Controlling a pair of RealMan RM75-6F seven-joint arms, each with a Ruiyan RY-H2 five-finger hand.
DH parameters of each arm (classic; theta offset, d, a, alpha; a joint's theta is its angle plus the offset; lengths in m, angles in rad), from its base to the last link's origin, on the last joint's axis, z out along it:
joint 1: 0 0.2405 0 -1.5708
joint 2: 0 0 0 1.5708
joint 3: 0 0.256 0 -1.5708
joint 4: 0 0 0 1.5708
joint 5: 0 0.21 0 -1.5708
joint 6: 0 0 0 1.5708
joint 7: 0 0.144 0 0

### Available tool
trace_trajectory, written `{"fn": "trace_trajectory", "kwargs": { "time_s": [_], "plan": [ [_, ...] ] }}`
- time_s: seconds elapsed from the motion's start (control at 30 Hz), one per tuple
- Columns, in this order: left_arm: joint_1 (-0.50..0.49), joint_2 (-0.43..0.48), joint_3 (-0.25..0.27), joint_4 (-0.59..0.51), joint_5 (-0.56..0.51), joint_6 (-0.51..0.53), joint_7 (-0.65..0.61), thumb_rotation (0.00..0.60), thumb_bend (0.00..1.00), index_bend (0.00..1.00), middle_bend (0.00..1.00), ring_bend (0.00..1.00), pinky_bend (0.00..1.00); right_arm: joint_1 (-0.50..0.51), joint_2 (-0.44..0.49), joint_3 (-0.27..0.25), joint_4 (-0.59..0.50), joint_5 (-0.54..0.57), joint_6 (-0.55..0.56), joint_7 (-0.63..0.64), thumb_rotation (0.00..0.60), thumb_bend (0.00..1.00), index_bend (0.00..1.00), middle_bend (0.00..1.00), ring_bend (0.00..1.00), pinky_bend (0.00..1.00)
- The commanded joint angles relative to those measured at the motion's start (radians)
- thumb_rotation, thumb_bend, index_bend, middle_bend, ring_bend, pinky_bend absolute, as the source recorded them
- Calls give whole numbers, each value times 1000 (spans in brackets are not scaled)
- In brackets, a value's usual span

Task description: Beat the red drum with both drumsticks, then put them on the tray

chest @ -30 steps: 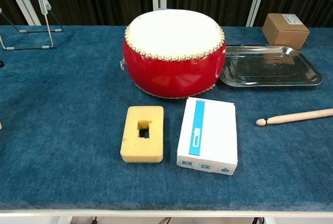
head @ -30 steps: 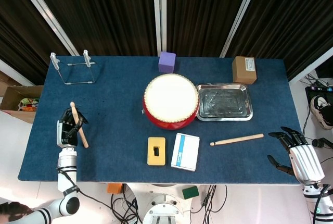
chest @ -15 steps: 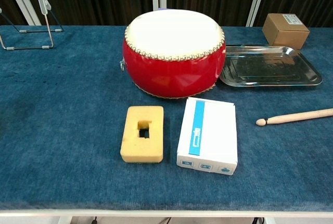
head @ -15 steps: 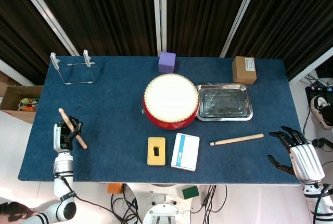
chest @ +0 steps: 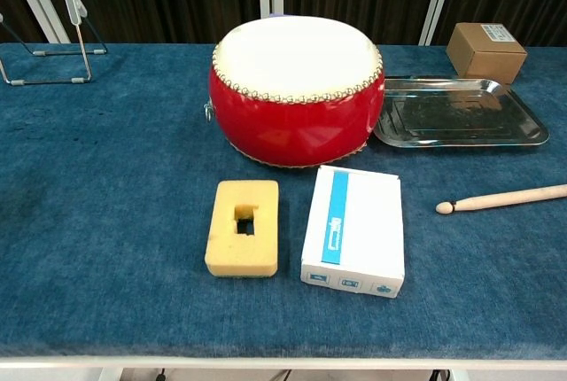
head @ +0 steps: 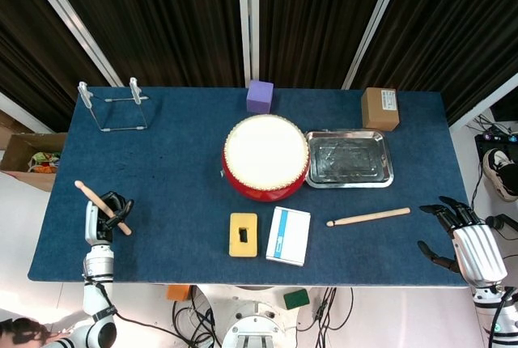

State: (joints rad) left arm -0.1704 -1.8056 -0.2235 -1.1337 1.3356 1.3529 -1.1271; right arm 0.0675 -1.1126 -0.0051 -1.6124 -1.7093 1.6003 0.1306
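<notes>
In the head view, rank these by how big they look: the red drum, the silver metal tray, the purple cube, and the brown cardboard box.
1. Red drum and silver metal tray: look alike in footprint, too close to rank.
2. Brown cardboard box.
3. Purple cube, smallest.

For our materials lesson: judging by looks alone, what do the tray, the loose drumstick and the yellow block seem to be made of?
Tray: apparently polished metal, silvery and reflecting its surroundings.
Loose drumstick: apparently bare wood, pale tan and matte.
Yellow block: probably foam or sponge, with a porous-looking dull surface, soft edges and a rectangular hole cut in it.
</notes>
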Motion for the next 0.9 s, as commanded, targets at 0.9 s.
{"fn": "trace_trajectory", "kwargs": {
  "time_s": [0.9],
  "plan": [
    [-6, -20, 65, 96, 79, 6, 28, 600, 259, 985, 1000, 994, 1000, -14, 6, 5, -9, 0, 23, 6, 600, 176, 317, 371, 165, 266]
  ]
}}
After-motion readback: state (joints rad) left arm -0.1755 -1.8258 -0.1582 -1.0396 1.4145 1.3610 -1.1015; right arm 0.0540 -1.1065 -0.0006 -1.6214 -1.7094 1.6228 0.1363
